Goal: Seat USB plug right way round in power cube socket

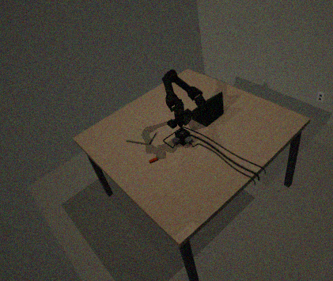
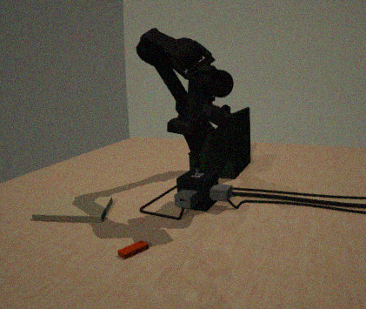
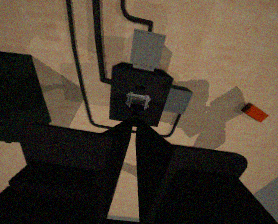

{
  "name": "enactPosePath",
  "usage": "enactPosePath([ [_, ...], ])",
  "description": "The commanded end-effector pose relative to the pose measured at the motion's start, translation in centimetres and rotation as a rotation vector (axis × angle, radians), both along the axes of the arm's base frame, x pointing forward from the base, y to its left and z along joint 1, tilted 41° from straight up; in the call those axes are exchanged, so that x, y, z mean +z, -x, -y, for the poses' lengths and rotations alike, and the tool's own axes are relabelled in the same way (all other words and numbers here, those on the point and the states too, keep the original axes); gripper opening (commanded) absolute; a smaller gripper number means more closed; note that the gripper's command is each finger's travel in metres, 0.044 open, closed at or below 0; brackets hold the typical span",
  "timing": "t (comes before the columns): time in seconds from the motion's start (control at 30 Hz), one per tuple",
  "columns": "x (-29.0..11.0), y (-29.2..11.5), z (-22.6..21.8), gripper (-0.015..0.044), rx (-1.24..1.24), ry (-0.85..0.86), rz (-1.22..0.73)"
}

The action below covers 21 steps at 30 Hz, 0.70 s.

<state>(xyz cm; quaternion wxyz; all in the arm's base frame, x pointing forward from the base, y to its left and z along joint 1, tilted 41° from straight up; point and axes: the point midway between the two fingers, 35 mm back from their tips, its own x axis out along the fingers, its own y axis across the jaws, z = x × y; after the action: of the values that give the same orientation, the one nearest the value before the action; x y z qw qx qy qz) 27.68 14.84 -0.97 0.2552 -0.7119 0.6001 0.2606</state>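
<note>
Square tan wooden table (image 1: 200, 194) carries all items. Black six-joint arm (image 2: 185, 78) bends down over the black power cube (image 3: 135, 97), which sits directly beneath the jaws. Black parallel-jaw gripper (image 3: 136, 116): jaws narrow, clamped on the small silver USB plug (image 3: 138, 100) standing in the cube's top socket. Small orange flat block (image 3: 255, 112) lies well apart, right of the jaws in the wrist view

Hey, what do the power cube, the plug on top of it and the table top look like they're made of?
Power cube: likely matte black plastic, a dull dark surface with no glints.
USB plug, pinched in the gripper: a pale grey shell, perhaps metal, though the dim picture leaves that open.
Table top: tan with a faint speckle, matte, probably wood or laminate; faint grain shows.
</note>
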Motion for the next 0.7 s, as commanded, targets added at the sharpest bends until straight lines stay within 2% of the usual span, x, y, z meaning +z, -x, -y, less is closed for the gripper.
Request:
enactPosePath([
  [0.0,-0.01,-0.06,0.10,0.0000,-0.001,0.009,0.004],
  [0.67,-0.19,-0.09,0.25,0.0000,-0.001,0.009,0.005],
])
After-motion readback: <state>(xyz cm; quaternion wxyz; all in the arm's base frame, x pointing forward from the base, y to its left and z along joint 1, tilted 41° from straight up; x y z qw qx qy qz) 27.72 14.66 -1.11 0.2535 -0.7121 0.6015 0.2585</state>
